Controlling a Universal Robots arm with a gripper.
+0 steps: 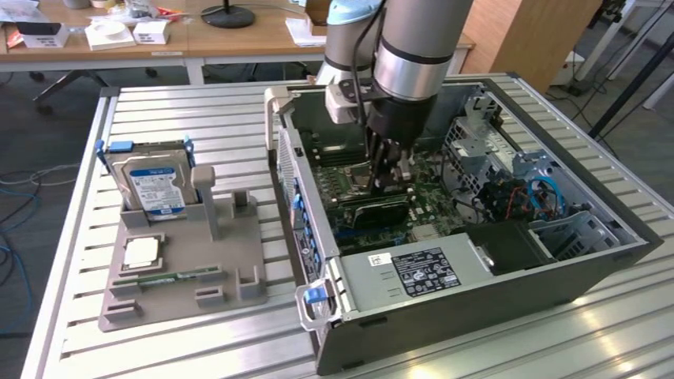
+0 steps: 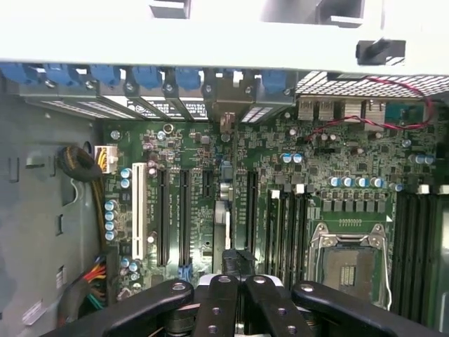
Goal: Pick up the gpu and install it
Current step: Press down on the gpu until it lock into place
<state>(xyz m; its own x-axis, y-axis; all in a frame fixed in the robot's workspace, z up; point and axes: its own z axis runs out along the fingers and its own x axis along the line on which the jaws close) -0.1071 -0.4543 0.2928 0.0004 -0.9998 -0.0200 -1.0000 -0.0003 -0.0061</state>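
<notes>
Silver-grey tubular arm (image 1: 413,39) with pale blue joint cap, black cable down the wrist, black gripper (image 1: 387,175), linked black fingers (image 2: 147,305) studded with round screws

Looks like a robotics lab or test workshop, not anyone's home. There's an open black desktop computer case (image 1: 463,260) lying on its side on a ribbed aluminium-slat workbench (image 1: 189,110), next to a grey 3D-printed-looking parts holder (image 1: 185,272) with a silver hard drive with a blue label (image 1: 153,185) stood in it. Behind that sit long wooden desks (image 1: 200,43) with small white boxes (image 1: 110,33) and a black round lamp base (image 1: 229,16), plus loose cables on the grey floor (image 1: 27,201)
</notes>
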